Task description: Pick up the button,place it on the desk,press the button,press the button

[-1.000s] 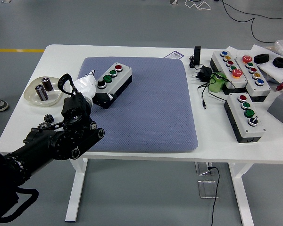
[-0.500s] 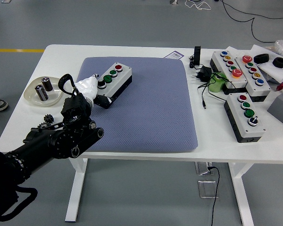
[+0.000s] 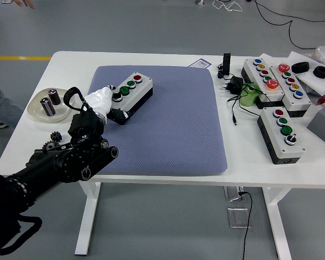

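We see a white tabletop [image 3: 38, 142] carrying a blue-grey mat [image 3: 173, 124] with a fine dotted weave. On the mat, the box [image 3: 129, 97] has a pale grey lid over a black base, with red, green, darker green and black-and-white buttons. The left hand [image 3: 99, 99] is white; its arm [image 3: 54, 162] is black. At the tabletop's right edge, three grey boxes [image 3: 281, 132] show red, yellow, green and blue buttons. A cream dish [image 3: 37, 112] at the left edge holds dark cylinders [image 3: 50, 102].
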Robot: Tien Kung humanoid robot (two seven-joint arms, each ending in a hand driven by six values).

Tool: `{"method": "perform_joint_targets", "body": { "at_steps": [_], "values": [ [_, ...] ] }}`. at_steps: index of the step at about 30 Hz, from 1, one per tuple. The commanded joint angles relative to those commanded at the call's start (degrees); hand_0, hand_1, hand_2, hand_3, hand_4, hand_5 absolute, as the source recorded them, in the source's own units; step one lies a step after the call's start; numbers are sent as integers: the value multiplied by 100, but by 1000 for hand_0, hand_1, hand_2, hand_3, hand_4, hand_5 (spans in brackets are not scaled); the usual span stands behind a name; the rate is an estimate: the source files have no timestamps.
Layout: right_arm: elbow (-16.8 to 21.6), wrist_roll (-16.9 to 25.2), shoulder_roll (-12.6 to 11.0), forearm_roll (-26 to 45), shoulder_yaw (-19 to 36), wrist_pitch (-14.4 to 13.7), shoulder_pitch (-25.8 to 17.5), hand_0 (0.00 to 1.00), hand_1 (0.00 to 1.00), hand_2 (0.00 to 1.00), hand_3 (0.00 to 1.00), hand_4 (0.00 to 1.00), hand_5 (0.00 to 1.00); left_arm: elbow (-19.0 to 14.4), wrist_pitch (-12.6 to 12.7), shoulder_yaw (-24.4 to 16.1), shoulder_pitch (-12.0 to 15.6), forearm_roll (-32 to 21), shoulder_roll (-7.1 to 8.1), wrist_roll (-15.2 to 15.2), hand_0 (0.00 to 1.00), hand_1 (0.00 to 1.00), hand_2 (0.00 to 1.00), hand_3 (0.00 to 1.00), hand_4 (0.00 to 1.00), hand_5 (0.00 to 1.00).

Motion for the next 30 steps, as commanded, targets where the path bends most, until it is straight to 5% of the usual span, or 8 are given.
{"method": "perform_joint_targets", "body": {
  "at_steps": [1, 6, 7, 12, 13, 18, 19, 30],
  "values": [
    [0, 1, 1, 5, -4, -1, 1, 640, 528, 554, 632, 239, 241, 19, -3, 13, 3, -45, 0, -10, 270, 316, 305, 436, 687, 2],
    [0, 6, 3, 24, -15, -4, 8, 640, 528, 554, 632, 239, 241, 98, -4, 77, 20, -208, 0, -50, 270, 316, 305, 436, 687, 2],
    [0, 8, 3, 31, -21, -6, 8, 641, 528, 554, 632, 239, 240, 112, 9, 83, 24, -232, 0, -70, 161, 229, 235, 335, 633, 2],
    [0, 9, 4, 38, -26, -9, 6, 641, 528, 554, 632, 239, 240, 148, 165, 70, 33, -336, 0, -217, 161, 229, 235, 335, 633, 2],
    [0, 8, 4, 36, -24, -10, 5, 643, 528, 554, 633, 238, 240, 157, 192, 72, 33, -364, 0, -245, 110, 165, 181, 262, 513, 2],
    [0, 5, 8, 34, -21, -10, 5, 643, 528, 554, 633, 238, 240, 202, 315, 101, 43, -543, 0, -391, 110, 165, 181, 262, 513, 2],
    [0, 5, 8, 34, -19, -11, 4, 642, 528, 554, 632, 239, 241, 208, 320, 108, 48, -576, 0, -415, 74, 122, 142, 213, 425, 2],
    [0, 0, 14, -1, 50, -18, 10, 642, 528, 553, 631, 239, 241, 233, 340, 115, 75, -907, 0, -1041, 73, 124, 142, 205, 406, 2]
  ]
}}
